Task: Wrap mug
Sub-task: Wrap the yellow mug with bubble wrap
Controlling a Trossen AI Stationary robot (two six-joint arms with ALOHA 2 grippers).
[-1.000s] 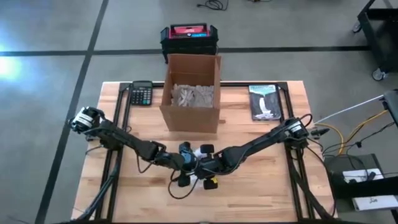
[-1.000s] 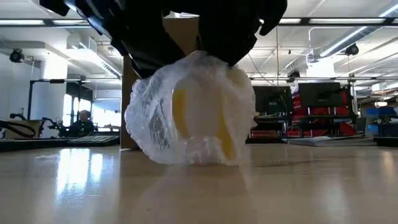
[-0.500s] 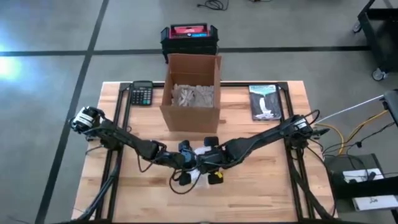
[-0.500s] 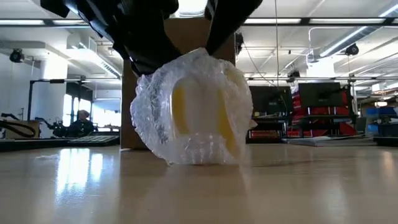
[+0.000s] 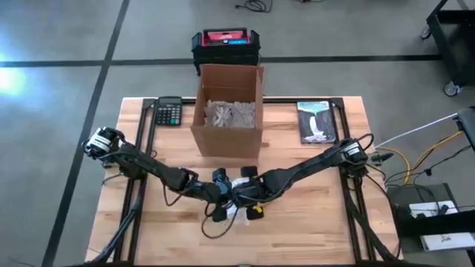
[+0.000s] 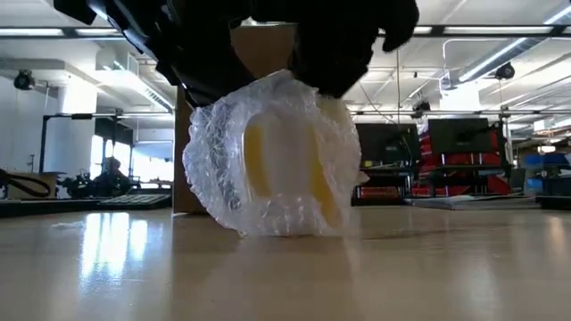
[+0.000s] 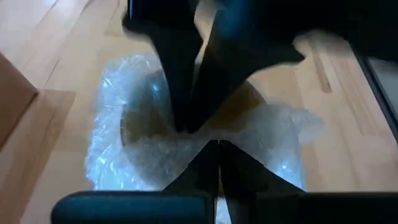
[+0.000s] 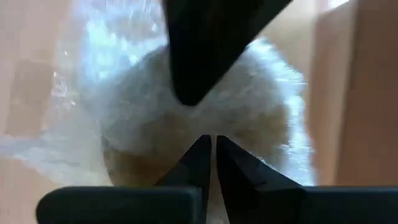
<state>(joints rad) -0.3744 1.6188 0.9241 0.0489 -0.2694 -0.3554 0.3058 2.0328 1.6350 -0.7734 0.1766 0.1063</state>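
Both my claws are on the job at mid-table, front of the cardboard box (image 5: 228, 111). The mug (image 6: 284, 169), yellow, sits on the table (image 5: 312, 222) already bundled in bubble wrap (image 6: 214, 165), and it looks upright in the low view. My left gripper (image 7: 213, 152) has its fingers pressed together with the tips down in the wrap on top of the bundle; looks like a pinch on the film, can't confirm how much it holds. My right gripper (image 8: 208, 149) is the same, fingers nearly touching, tips at the wrap over the mug. Handling guess: the mug is rigid, fairly heavy and breakable, while the wrap is light, soft and slick, so it will slide and spring open if let go. Best hold is on gathered wrap near the mouth, not the body. Lifting by film alone risks the mug slipping out.
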